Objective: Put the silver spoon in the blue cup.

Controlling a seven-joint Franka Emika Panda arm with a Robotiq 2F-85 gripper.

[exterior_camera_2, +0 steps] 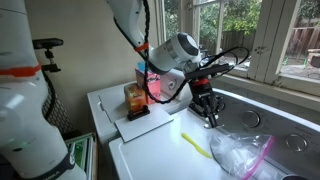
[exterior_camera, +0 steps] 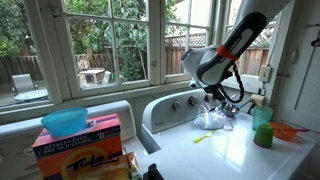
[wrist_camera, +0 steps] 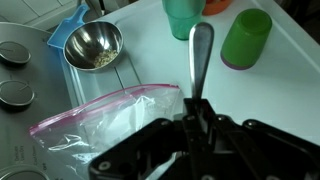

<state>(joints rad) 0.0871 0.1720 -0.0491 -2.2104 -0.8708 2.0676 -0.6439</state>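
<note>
Wrist view: my gripper (wrist_camera: 193, 108) was clamped on the silver spoon (wrist_camera: 200, 55), both fingers pressed against its lower end. The spoon ran from the jaws at bottom centre straight up the frame. Its rounded free end finished just below and right of the blue cup (wrist_camera: 183, 15). I could not tell whether spoon and cup touched, nor whether the spoon was clear of the white surface (wrist_camera: 270, 100).

The blue cup stood upright at top centre, cut off by the frame edge. A green cup (wrist_camera: 247, 38) stood just to its right, upper right of the frame. An orange item (wrist_camera: 215, 5) showed between them at the very top.

Upper left: a metal bowl (wrist_camera: 93, 45) with oats in it, resting beside a blue plastic scoop (wrist_camera: 75, 20). Three round knobs (wrist_camera: 15, 50) sat at the left edge. A clear plastic bag (wrist_camera: 110, 120) with a pink zip lay at lower left, its edge reaching my gripper.

In an exterior view the gripper (exterior_camera: 222, 102) hung right of centre, above the bag (exterior_camera: 210, 118). A yellow-green utensil (exterior_camera: 205, 137) lay just below the bag. The blue cup (exterior_camera: 261, 114) showed at right, behind the green cup (exterior_camera: 263, 134).

At lower left, a light-blue bowl (exterior_camera: 65, 120) sat on a detergent box (exterior_camera: 80, 142).

In an exterior view the gripper (exterior_camera_2: 208, 110) pointed down at centre frame. The spoon showed just under the fingertips there.
</note>
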